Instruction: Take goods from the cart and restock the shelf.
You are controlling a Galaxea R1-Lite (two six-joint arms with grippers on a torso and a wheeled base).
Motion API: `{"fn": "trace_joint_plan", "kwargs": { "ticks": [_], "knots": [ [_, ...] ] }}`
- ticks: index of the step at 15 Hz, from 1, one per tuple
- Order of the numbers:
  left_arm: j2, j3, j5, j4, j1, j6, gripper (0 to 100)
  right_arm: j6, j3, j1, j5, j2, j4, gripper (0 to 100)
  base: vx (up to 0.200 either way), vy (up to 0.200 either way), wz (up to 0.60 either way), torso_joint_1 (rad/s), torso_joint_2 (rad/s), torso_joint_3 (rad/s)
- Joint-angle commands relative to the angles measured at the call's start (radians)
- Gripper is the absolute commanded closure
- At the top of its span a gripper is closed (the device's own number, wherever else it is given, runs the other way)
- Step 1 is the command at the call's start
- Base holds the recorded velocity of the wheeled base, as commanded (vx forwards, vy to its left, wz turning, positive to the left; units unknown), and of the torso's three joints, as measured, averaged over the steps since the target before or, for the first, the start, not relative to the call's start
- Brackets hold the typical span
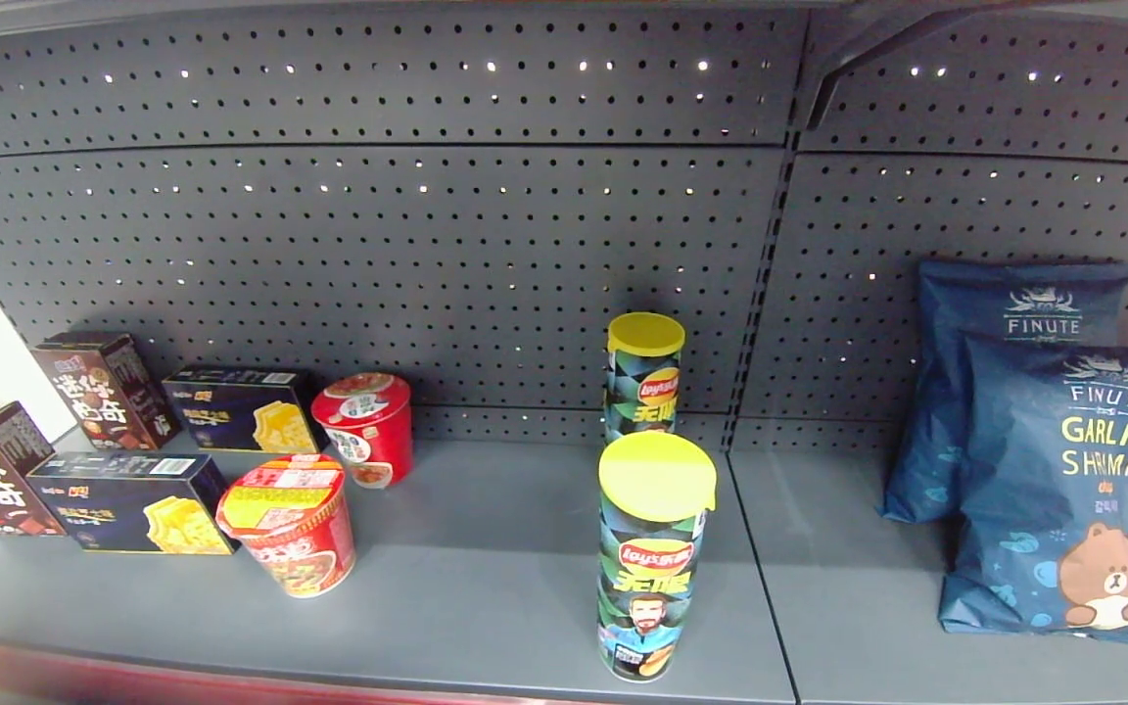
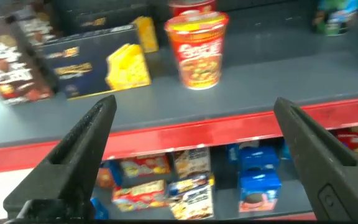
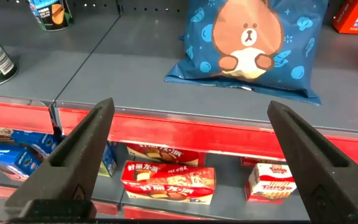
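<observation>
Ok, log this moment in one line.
left gripper: open, empty | right gripper: open, empty | both facing shelf front edge

I stand before a shop aisle. A grey metal shelf [image 1: 486,587] with a perforated back panel [image 1: 378,245] carries packaged snacks in rows, faces outward: boxes [image 1: 133,501], cup noodles [image 1: 295,524], crisp tubes [image 1: 655,553] and blue snack bags [image 1: 1073,490]. A red rail [image 3: 185,127] lines its front edge, and more boxed goods [image 3: 166,180] stand on the level below.
</observation>
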Motion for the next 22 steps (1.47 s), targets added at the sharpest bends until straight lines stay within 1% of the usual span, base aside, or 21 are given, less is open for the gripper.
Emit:
{"fn": "trace_joint_plan", "kwargs": {
  "ticks": [1, 2, 3, 4, 6, 7, 8, 9, 10, 12, 13, 14, 15, 16, 17, 18, 19, 20, 22],
  "knots": [
    [0.083, 0.032, -0.204, -0.060, 0.100, -0.073, 0, 0.000, 0.000, -0.001, 0.000, 0.005, 0.000, 0, 0.000, 0.000, 0.00, 0.000, 0.00, 0.000],
    [0.082, 0.032, -0.333, -0.028, 0.169, -0.075, 0, -0.001, 0.000, -0.001, 0.000, 0.005, 0.000, 0, 0.000, 0.000, 0.00, 0.000, 0.00, 0.000],
    [0.082, 0.032, -0.366, -0.017, 0.166, -0.056, 0, 0.000, 0.000, 0.001, 0.000, 0.005, 0.000, 0, 0.000, 0.000, 0.00, 0.000, 0.00, 0.000],
    [0.080, 0.032, -0.360, -0.017, 0.162, -0.050, 0, -0.001, 0.000, -0.001, 0.000, 0.005, 0.000, 0, 0.000, 0.000, 0.00, 0.000, 0.00, 0.000],
    [0.074, 0.032, -0.362, -0.002, 0.155, -0.050, 0, -0.001, 0.000, -0.001, 0.000, 0.005, 0.000, 0, 0.000, 0.000, 0.00, 0.000, 0.00, 0.000],
    [0.074, 0.032, -0.356, -0.002, 0.155, -0.066, 0, -0.001, 0.000, -0.001, 0.000, 0.005, 0.000, 0, 0.000, 0.000, 0.00, 0.000, 0.00, 0.000],
    [0.074, 0.032, -0.351, -0.002, 0.155, -0.067, 0, 0.000, 0.000, -0.001, 0.000, 0.005, 0.000, 0, 0.000, 0.000, 0.00, 0.000, 0.00, 0.000],
    [0.074, 0.032, -0.319, -0.004, 0.157, -0.066, 0, 0.000, 0.000, 0.001, 0.000, 0.005, 0.000, 0, 0.000, 0.000, 0.00, 0.000, 0.00, 0.000],
    [0.083, 0.032, -0.270, -0.004, 0.169, -0.064, 0, 0.000, 0.000, 0.001, 0.000, 0.005, 0.000, 0, 0.000, 0.000, 0.00, 0.000, 0.00, 0.000],
    [0.115, 0.032, -0.271, -0.004, 0.215, -0.072, 0, 0.000, 0.000, -0.001, 0.000, 0.005, 0.000, 0, 0.000, 0.000, 0.00, 0.000, 0.00, 0.000],
    [0.131, 0.032, -0.287, -0.004, 0.255, -0.092, 0, -0.001, 0.000, 0.001, 0.002, 0.005, 0.000, 0, 0.000, 0.000, 0.00, 0.000, 0.00, 0.000],
    [0.098, 0.030, -0.325, 0.000, 0.359, -0.092, 0, -0.001, 0.000, -0.001, 0.002, 0.005, 0.000, 0, 0.000, 0.000, 0.00, 0.000, 0.00, 0.000],
    [0.085, 0.032, -0.314, -0.004, 0.359, -0.096, 0, -0.001, 0.000, 0.001, 0.000, 0.005, 0.000, 0, 0.000, 0.000, 0.00, 0.000, 0.00, 0.000],
    [0.085, 0.032, -0.287, -0.004, 0.358, -0.096, 0, -0.001, 0.000, -0.001, 0.000, 0.005, 0.000, 0, 0.000, 0.000, 0.00, 0.000, 0.00, 0.000],
    [0.085, 0.032, -0.230, -0.004, 0.358, -0.096, 0, 0.000, 0.000, -0.001, 0.000, 0.005, 0.000, 0, 0.000, 0.000, 0.00, 0.000, 0.00, 0.000],
    [0.062, 0.030, -0.253, 0.000, 0.445, -0.093, 0, -0.001, 0.000, 0.001, 0.000, 0.005, 0.000, 0, 0.000, 0.000, 0.00, 0.000, 0.00, 0.000],
    [0.042, 0.032, -0.287, -0.004, 0.478, -0.092, 0, -0.001, 0.000, -0.001, 0.000, 0.006, 0.000, 0, 0.000, 0.000, 0.00, 0.000, 0.00, 0.000],
    [0.031, 0.032, -0.285, -0.004, 0.441, -0.090, 0, -0.001, 0.000, 0.001, 0.000, 0.006, 0.000, 0, 0.000, 0.000, 0.00, 0.000, 0.00, 0.000],
    [-0.003, 0.032, -0.290, -0.004, 0.433, -0.092, 0, 0.000, 0.000, 0.001, 0.000, 0.005, 0.000, 0, 0.000, 0.000, 0.00, 0.000, 0.00, 0.000]
  ]
}}
